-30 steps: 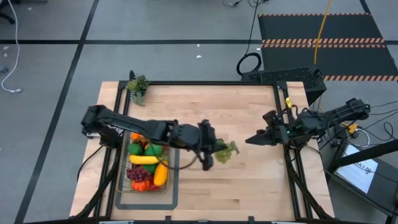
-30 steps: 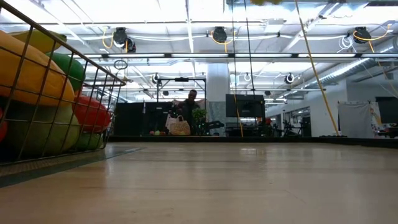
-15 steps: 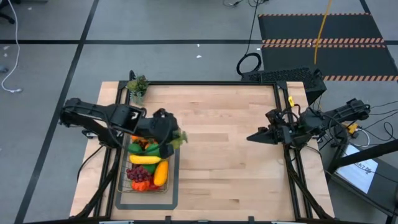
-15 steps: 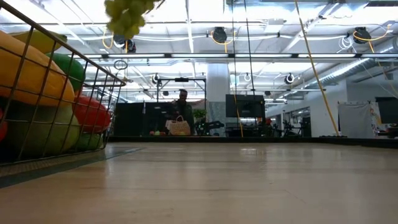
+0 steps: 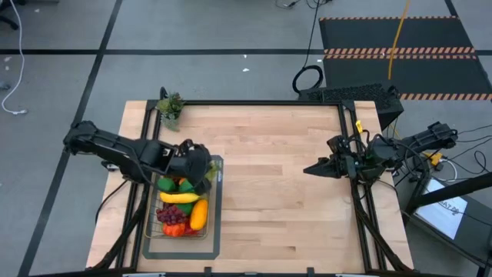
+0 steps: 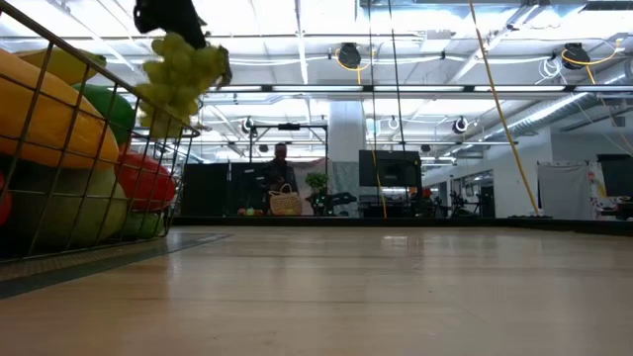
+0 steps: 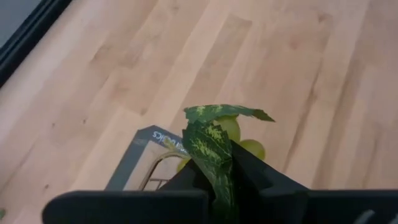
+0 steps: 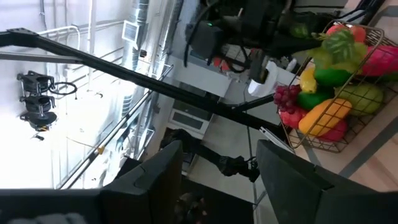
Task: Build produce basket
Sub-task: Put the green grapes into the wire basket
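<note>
The wire basket (image 5: 165,225) stands on the table's near left, on a grey mat, and holds a banana (image 5: 178,198), an orange mango (image 5: 199,214), purple grapes (image 5: 170,216) and other produce. My left gripper (image 5: 206,174) hangs over the basket's far right corner, shut on a bunch of green grapes (image 6: 179,79) with a leaf (image 7: 211,134). In the low view the bunch hangs beside the basket's rim (image 6: 148,104). My right gripper (image 5: 314,170) waits open at the table's right edge with nothing between its fingers (image 8: 155,177). My left gripper pinches the green grapes' leaf end (image 7: 219,168) between its two fingers (image 7: 264,177), slanting down from the table's left. A few grapes (image 7: 251,149) show just past the fingertips. The bunch hangs below the fingers, lifted clear of table and basket.
A small potted sprig (image 5: 170,108) stands at the far left corner. The grey mat (image 5: 216,231) reaches a little past the basket. Bare wooden table (image 5: 277,200) lies between basket and right arm. A person (image 6: 281,178) stands far off in the room behind.
My left gripper has carried the green grapes from the table's middle toward its left edge, ending over the basket's far right corner, and has tipped further downward. The bunch stayed lifted clear and came down a little, now hanging beside the basket's rim.
</note>
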